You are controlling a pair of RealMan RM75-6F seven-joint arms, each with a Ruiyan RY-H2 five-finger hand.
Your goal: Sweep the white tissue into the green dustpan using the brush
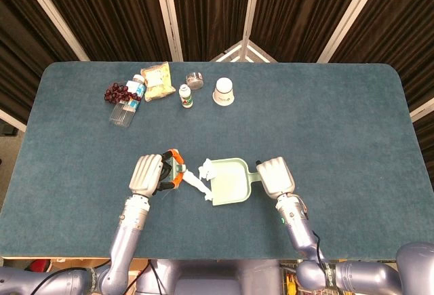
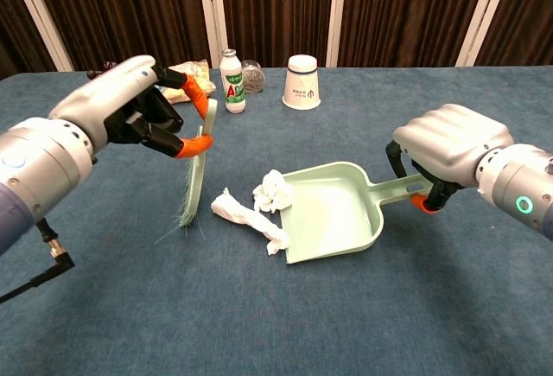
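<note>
My left hand (image 2: 130, 115) (image 1: 147, 174) grips the pale green brush (image 2: 197, 171) (image 1: 178, 169), held upright with its bristles (image 2: 183, 217) on the cloth, left of the tissue and apart from it. A long twisted white tissue (image 2: 251, 220) (image 1: 195, 181) lies in front of the green dustpan's (image 2: 337, 212) (image 1: 232, 181) open mouth. A second crumpled tissue (image 2: 272, 189) sits at the pan's left lip. My right hand (image 2: 449, 147) (image 1: 274, 176) is wrapped around the dustpan handle (image 2: 396, 190), keeping the pan flat on the table.
At the back of the blue table (image 1: 339, 125) stand a paper cup (image 1: 224, 91) (image 2: 301, 82), a small white bottle (image 1: 184, 96) (image 2: 230, 69) and a clear jar (image 1: 196, 78). A snack bag (image 1: 157, 80), a lying water bottle (image 1: 127, 108) and dark grapes (image 1: 116, 93) sit back left.
</note>
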